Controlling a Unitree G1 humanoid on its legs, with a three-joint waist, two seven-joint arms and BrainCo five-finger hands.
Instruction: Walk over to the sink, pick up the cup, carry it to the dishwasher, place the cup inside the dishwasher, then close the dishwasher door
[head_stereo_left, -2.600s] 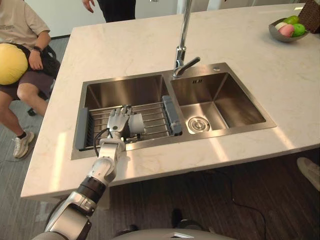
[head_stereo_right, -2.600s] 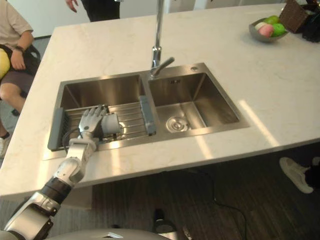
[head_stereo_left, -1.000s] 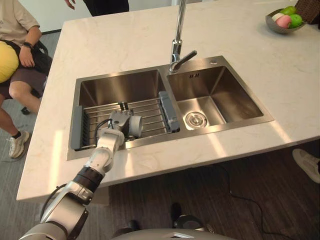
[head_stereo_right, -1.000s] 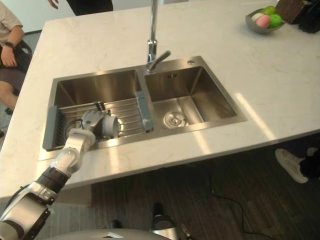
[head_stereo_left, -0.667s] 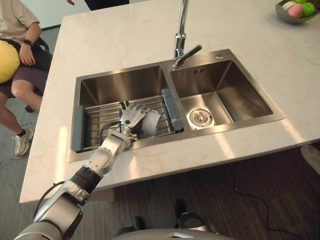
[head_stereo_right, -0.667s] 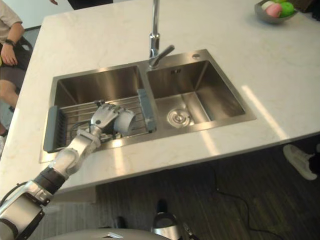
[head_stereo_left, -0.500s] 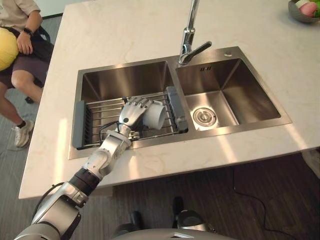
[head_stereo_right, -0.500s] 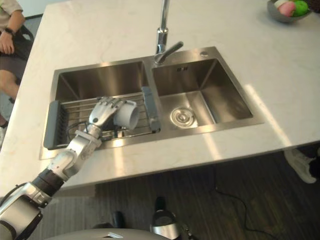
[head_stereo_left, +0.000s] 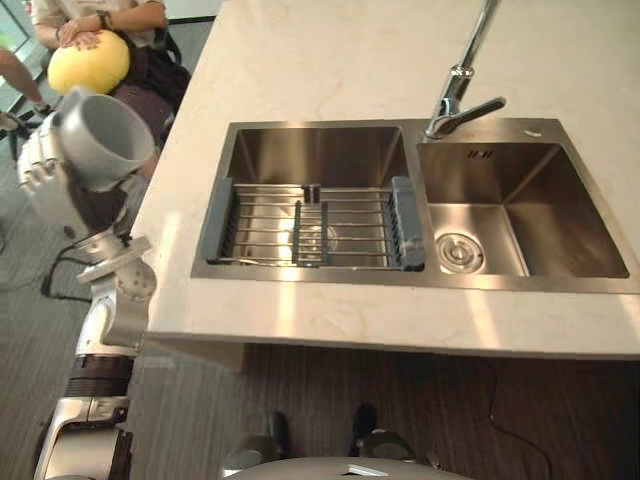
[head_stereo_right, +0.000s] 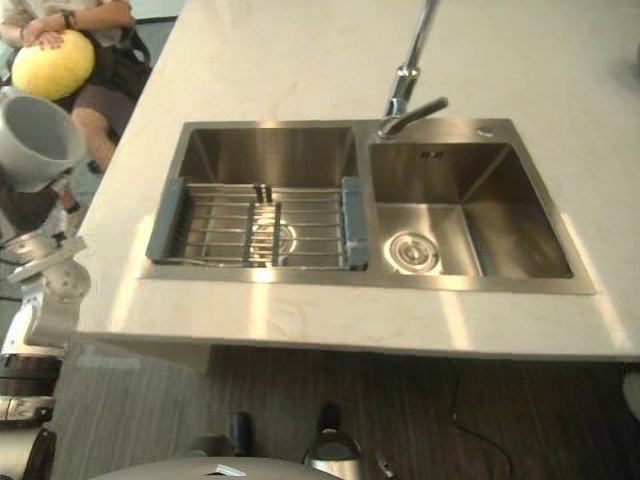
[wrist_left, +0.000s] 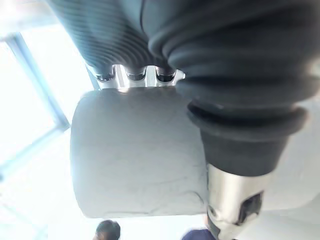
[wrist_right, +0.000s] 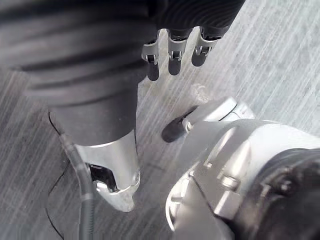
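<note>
Off the left edge of the counter, well clear of the sink, is where the cup sits now, wrapped in the left hand; half a second ago it was only just above the rack, so the pickup looks done and the carry to the dishwasher is on; the left arm's bent upward, fingers curled round the cup, mouth tipped toward the head camera; the right hand hangs low, fingers loose, holding nothing.
</note>
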